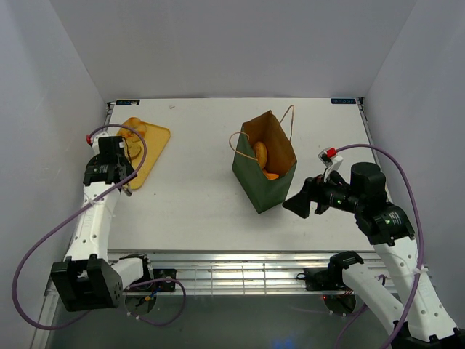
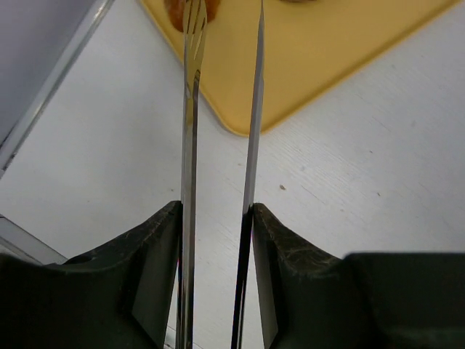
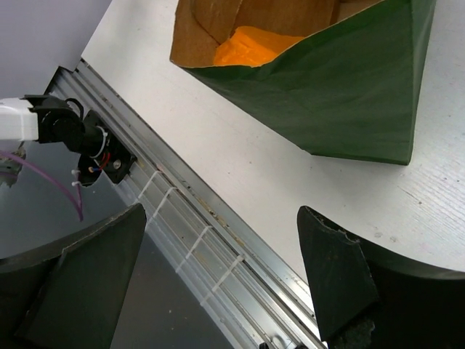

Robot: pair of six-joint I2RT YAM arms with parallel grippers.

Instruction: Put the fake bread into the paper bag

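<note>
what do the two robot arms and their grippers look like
Both are white tubular links with black joint housings: the left arm, the right arm. A thin purple cable loops along each. Each wrist carries a small white block with a red cap. The left gripper and right gripper each have two thick matte black wedge-shaped fingers, scuffed at the edges.

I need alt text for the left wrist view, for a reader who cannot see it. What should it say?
The left tool grips a pair of metal tongs, whose two thin arms point away over the white table toward a yellow tray. The tong tips, slightly apart, end near a brown bread piece at the top edge.
</note>
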